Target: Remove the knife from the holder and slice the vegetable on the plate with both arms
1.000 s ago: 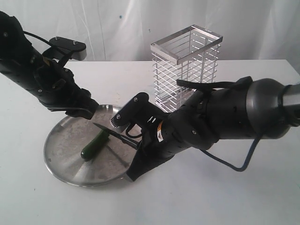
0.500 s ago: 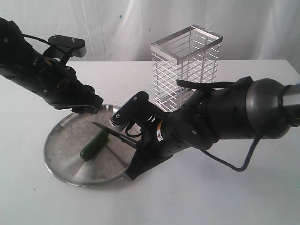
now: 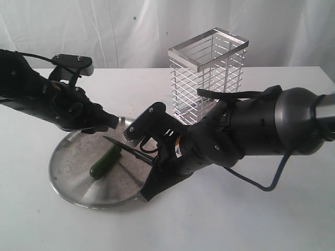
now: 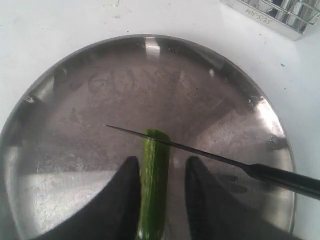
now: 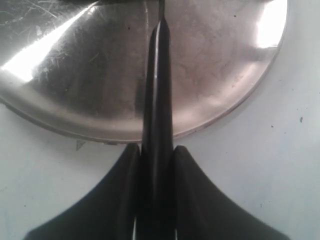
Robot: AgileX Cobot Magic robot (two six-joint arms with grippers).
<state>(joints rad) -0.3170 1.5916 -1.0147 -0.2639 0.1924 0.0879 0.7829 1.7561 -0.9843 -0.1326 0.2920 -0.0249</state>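
The left gripper (image 4: 161,167) hangs over the plate (image 3: 68,184), on its far left side. Its fingers (image 4: 125,190) stand half-wide in the air above the vegetable (image 4: 154,195), so it is hovering over the piece rather than pinching it. The vegetable lies flat near the plate's middle and looks whole: no slice or loose piece shows anywhere on the plate.

The knife (image 4: 210,156) crosses the vegetable close to the end farthest from the left gripper, point reaching towards the plate's middle. Whether the edge rests on the skin or sits just above it cannot be told. The handle runs out over the plate's right rim, where the right gripper (image 5: 156,149) is clamped narrowly on it. The holder (image 3: 207,78) stands on the white surface (image 3: 235,219) beyond the plate to the right, with no knife visible in it.

By my reading, the fetching step is done and both arms are set up for cutting. What is left is steadying the vegetable and pressing through the first slice.
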